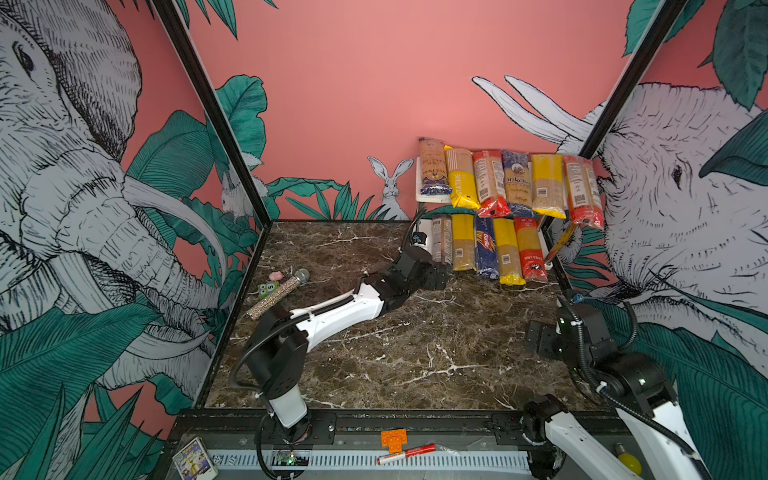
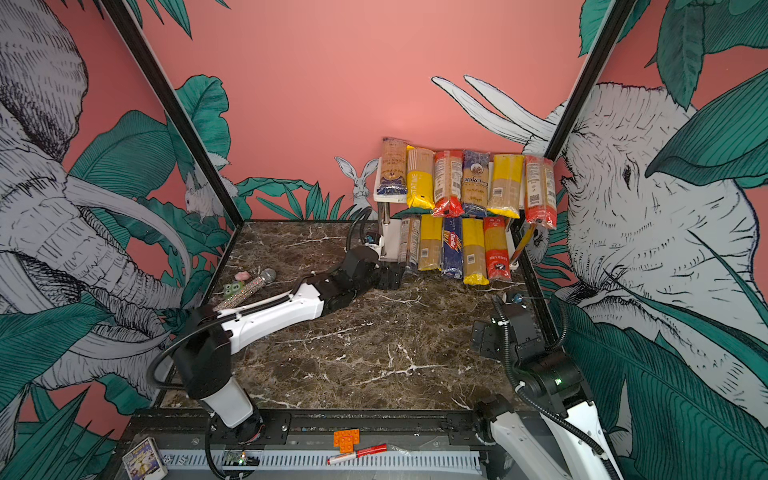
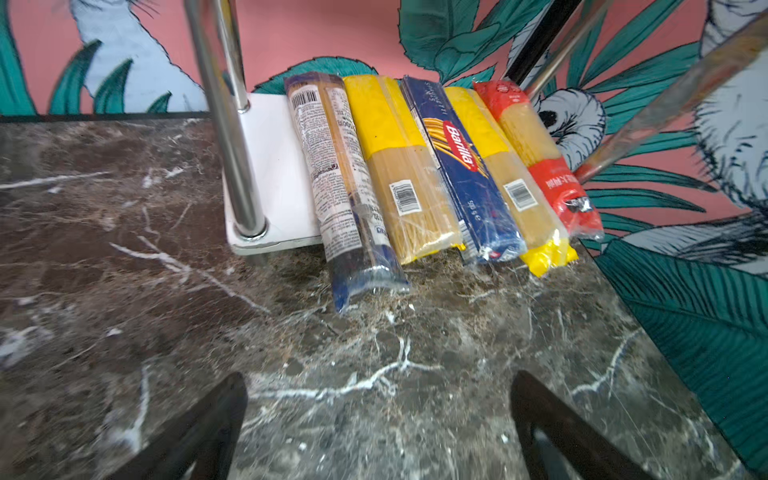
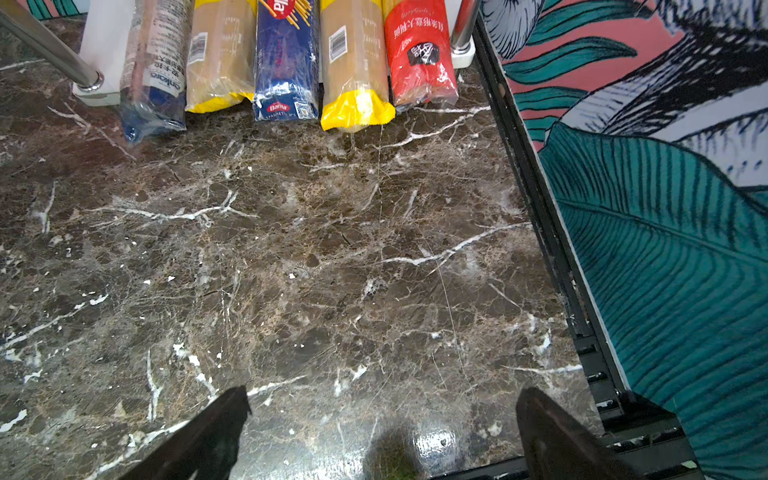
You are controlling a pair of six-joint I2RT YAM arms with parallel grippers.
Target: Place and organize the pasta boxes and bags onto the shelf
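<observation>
— Since the long narrow spaghetti packs [image 1: 547, 185] are laid side by side to fill the small white two-tier shelf [image 3: 274, 166], how many are counted?
— Six above, five below, one dark blue Barilla box [image 3: 461, 166] included. Left gripper [image 3: 378, 376] and right gripper [image 4: 384, 392] are spread wide, nothing held
</observation>
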